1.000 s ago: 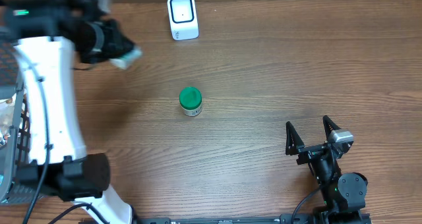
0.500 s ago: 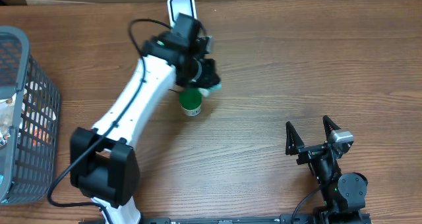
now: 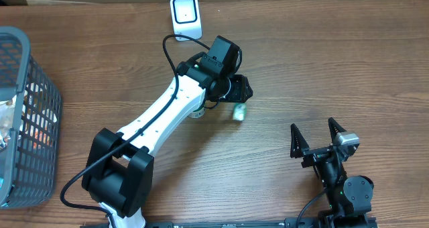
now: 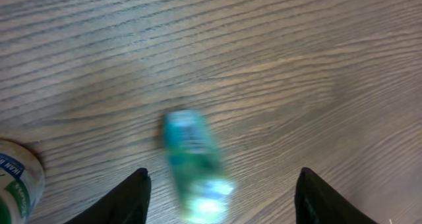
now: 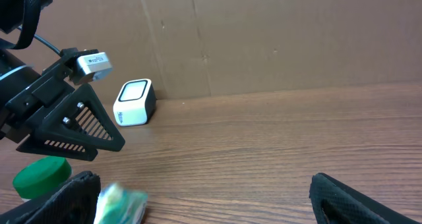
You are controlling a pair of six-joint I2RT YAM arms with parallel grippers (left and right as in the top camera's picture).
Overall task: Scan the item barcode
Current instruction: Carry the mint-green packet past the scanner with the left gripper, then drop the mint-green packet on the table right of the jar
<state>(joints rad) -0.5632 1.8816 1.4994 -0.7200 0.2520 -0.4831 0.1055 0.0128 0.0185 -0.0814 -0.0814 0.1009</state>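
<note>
The item, a small teal and white packet [image 3: 238, 112], shows blurred just right of the left arm's wrist. In the left wrist view the packet [image 4: 192, 161] lies between my left gripper's [image 4: 223, 178] fingers, which stand wide apart and clear of it. My left gripper [image 3: 240, 90] is open over the table's middle. The white barcode scanner [image 3: 186, 17] stands at the far edge. My right gripper [image 3: 320, 137] rests open and empty at the front right. Its wrist view catches the packet [image 5: 122, 204] and the scanner [image 5: 134, 103].
A green-lidded jar [image 3: 196, 111] stands partly under the left arm, left of the packet, and shows at the edge of the left wrist view [image 4: 16, 184]. A grey wire basket [image 3: 20, 121] holding goods sits at the far left. A cardboard wall [image 5: 264, 39] backs the table.
The left arm swung from the basket side to the middle with the packet, past the scanner and jar. Its jaws have opened and the packet is loose below them. The right arm stayed still.
</note>
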